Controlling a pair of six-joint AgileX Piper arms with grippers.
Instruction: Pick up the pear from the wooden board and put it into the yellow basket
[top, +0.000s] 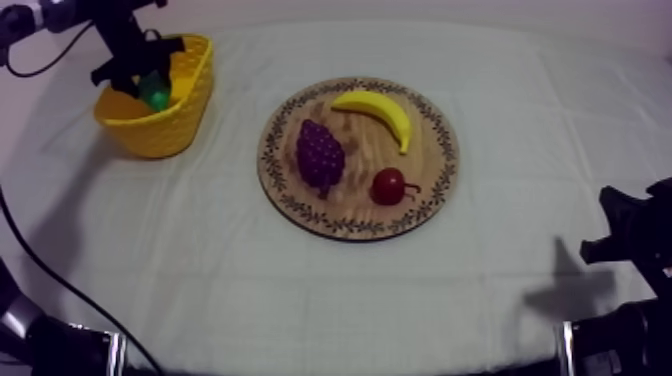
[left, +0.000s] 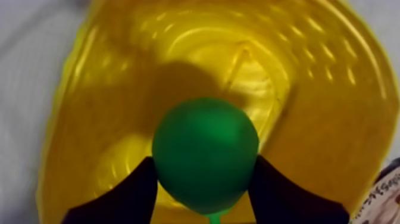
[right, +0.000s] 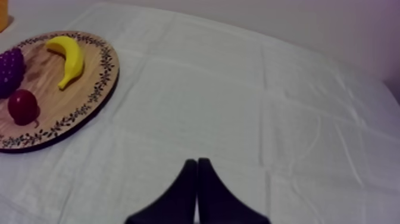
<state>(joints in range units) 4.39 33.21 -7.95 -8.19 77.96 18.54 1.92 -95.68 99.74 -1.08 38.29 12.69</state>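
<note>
**Pear transfer, release stage.** The two black fingers (left: 128, 199) of the left gripper (left: 204, 164) are parting around the green pear (left: 205, 146), one at each flank. A grasp across the broad part of the body probably kept so smooth and round a fruit from slipping sideways.

The pear hangs over the open mouth of the yellow basket (left: 333, 119), within the ring of its rim. It is clear of the basket floor.

In the top view the left gripper (top: 140, 70) reaches in from the far left and dips into the yellow basket (top: 190, 115). The pear (top: 157, 98) shows just inside the rim.

The basket stands at the far left of the cloth (top: 300, 300), well apart from the round wooden board (top: 275, 190) at mid-table.

The board carries:
- a banana (top: 378, 112) on its far side;
- a bunch of grapes (top: 320, 155) at its left;
- a small red fruit (top: 388, 186) toward its near right.

No pear lies on the board, so the pick-up step reads as complete.

The right gripper (right: 197, 170) has its fingers pressed together in a narrow wedge and holds nothing. It sits low over bare cloth at the near right, with the board off to its far left. It is presumably parked there to keep clear of the working arm.

What remains, by judgement, is to part the left fingers fully. A release from low inside the basket would lessen the chance of the pear bouncing out or tipping the basket.
</note>
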